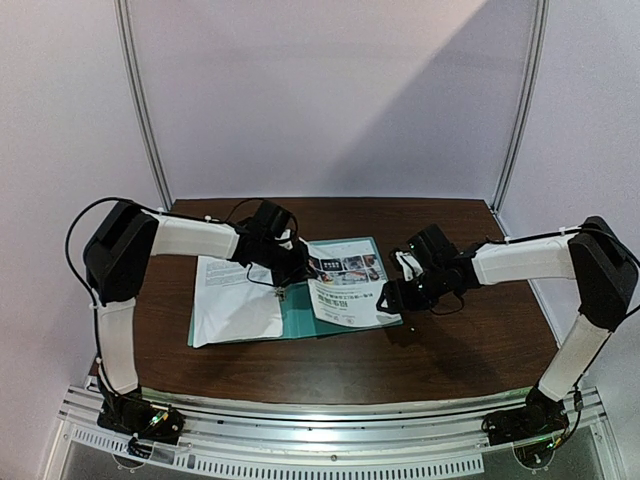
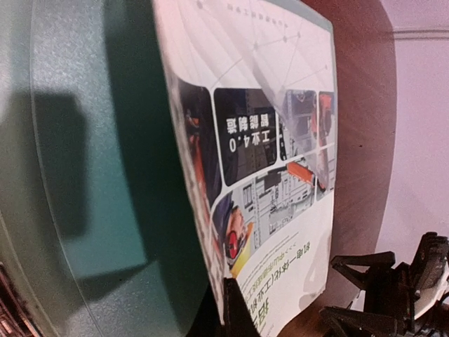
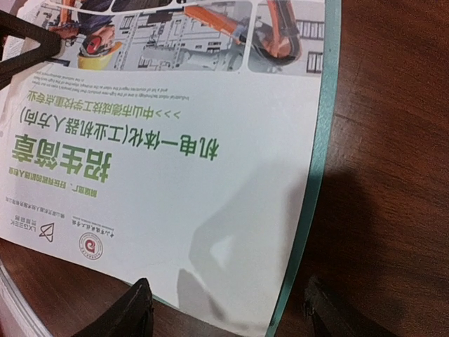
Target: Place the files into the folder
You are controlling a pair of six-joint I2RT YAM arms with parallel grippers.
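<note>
The teal folder (image 1: 300, 318) lies open on the brown table. The plain white sheet (image 1: 235, 300) rests on its left half. The colour-photo sheet (image 1: 350, 285) lies on its right half. My left gripper (image 1: 283, 283) is at that sheet's left edge. In the left wrist view the gripper (image 2: 228, 309) is shut on the lifted edge of the colour sheet (image 2: 280, 140), above the folder's inside (image 2: 84, 175). My right gripper (image 1: 395, 295) is open and empty. In the right wrist view it (image 3: 228, 316) hovers over the near right corner of the colour sheet (image 3: 175, 175) and the folder's rim (image 3: 316, 168).
Bare brown table (image 1: 470, 340) surrounds the folder on the right and front. Pale booth walls and two metal posts (image 1: 140, 100) stand behind the table. The right gripper's dark fingers (image 2: 379, 295) show at the lower right of the left wrist view.
</note>
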